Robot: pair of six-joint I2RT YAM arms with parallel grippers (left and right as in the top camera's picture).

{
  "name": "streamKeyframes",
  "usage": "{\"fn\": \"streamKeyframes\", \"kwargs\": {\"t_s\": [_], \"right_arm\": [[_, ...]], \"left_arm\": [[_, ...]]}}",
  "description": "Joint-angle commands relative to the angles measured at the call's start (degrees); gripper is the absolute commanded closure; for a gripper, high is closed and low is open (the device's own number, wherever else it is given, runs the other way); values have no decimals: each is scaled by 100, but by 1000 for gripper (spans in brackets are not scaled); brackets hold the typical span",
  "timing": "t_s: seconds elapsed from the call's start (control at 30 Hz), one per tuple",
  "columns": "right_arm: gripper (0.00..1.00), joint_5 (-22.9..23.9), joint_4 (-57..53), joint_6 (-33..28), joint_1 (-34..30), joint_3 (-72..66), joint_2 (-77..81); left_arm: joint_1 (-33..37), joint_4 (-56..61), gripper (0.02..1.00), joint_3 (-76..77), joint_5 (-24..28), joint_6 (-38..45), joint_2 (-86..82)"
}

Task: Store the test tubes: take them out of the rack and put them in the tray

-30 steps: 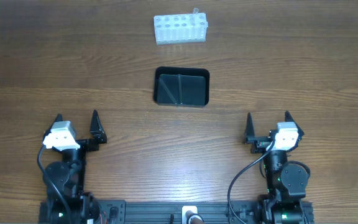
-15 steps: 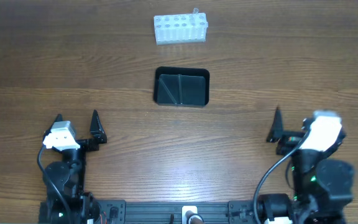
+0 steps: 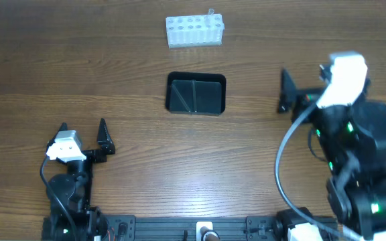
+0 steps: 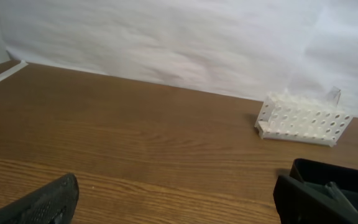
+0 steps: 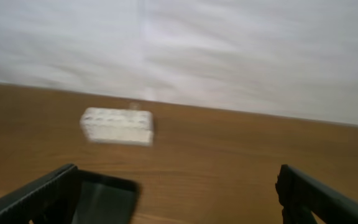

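The counter (image 3: pixel 112 67) is dark wood grain, with a plain white backdrop rising behind its far edge. Toward that far edge sits the white rack (image 3: pixel 194 31), and just nearer to me than the rack lies the black tray (image 3: pixel 196 94); the two are close but not touching. One clear test tube (image 3: pixel 212 12) stands upright in the rack's far right corner, its top poking above the holes. Pale lines lie in the tray, and I cannot tell whether they are tubes or a divider.

My left jaws stand spread wide, low over the counter near my own base, well apart from rack and tray. My right jaws are wide as well, held to the right of the tray and facing the rack.

I judge the tube light, stiff and slick, and likely brittle, so a hard squeeze or a sideways pry could crack it. The only place to take hold is the short stretch showing above the rack, just under its rim. I would close gently there and draw straight up. The rack looks light too, and may ride up or slide along with the tube.
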Motion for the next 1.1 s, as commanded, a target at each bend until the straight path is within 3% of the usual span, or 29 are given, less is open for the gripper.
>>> {"fn": "streamKeyframes", "kwargs": {"t_s": [0.03, 0.27, 0.6, 0.83, 1.1], "right_arm": [[9, 0, 15, 42, 442, 815, 1036], [9, 1331, 15, 402, 1064, 2065, 2920], [9, 1349, 935, 479, 1300, 2935, 4876], [9, 2149, 1541, 1307, 1305, 2935, 5877], [7, 2227, 1864, 1296, 1318, 2935, 6662]], "left_arm": [[-22, -15, 20, -24, 74, 107, -44], [-22, -15, 20, -24, 74, 107, -44], [-22, -15, 20, -24, 74, 107, -44], [-22, -15, 23, -24, 74, 107, -44], [-22, -15, 20, -24, 74, 107, -44]]}}
